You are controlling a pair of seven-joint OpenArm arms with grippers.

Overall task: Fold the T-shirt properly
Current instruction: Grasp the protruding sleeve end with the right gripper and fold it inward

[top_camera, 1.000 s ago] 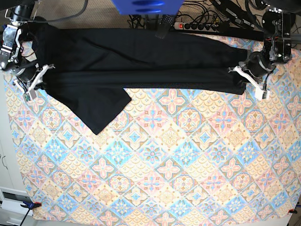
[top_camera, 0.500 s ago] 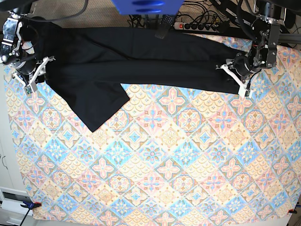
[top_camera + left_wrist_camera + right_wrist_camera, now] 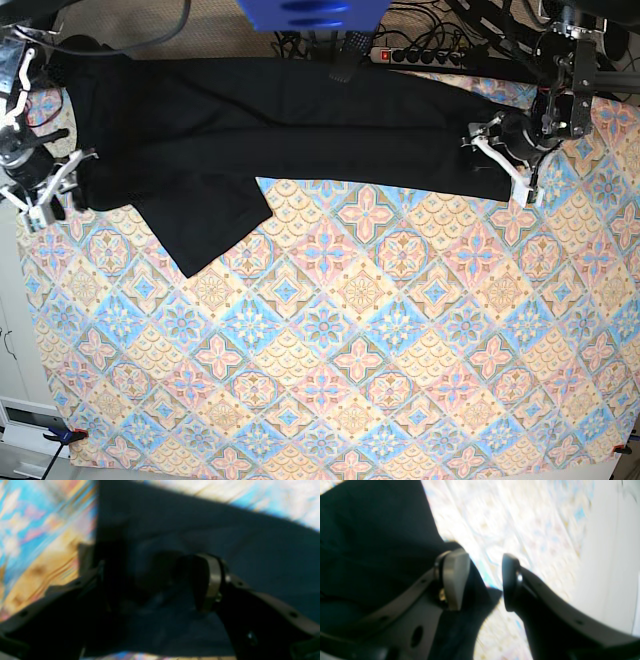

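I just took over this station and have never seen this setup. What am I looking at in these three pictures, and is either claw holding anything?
The base view looks down on a patterned tablecloth with a black T-shirt stretched along its far edge, one sleeve pointing toward the camera. Two robot arms work from either side. The right gripper appears on that view's left, the left gripper on its right. The other two pictures come from cameras on the wrists, looking along the claws. Both are blurred. The right gripper's jaws stand apart at the shirt's edge with nothing between them. The left gripper's jaws look apart over the fabric, gripping nothing.

Black T-shirt [image 3: 250, 130], pastel floral-tiled tablecloth [image 3: 330, 340]
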